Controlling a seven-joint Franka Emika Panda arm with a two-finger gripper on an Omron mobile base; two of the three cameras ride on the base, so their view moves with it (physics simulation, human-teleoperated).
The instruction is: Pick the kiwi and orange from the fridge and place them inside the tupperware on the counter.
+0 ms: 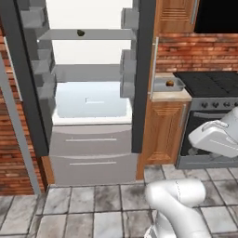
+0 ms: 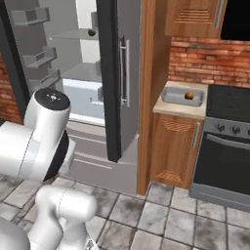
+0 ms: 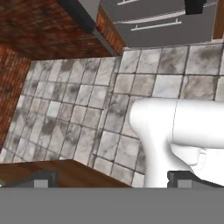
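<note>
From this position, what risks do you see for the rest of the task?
1. The kiwi lies on a high fridge shelf, and the open gripper points at the floor, so a long reach is likely needed.
2. The open fridge door stands between that shelf and the tupperware on the counter; the arm may strike it.
3. The orange already sits in the tupperware; dropping the kiwi could knock it.

Fridge shelf bearing kiwi, counter bearing tupperware with orange
</note>
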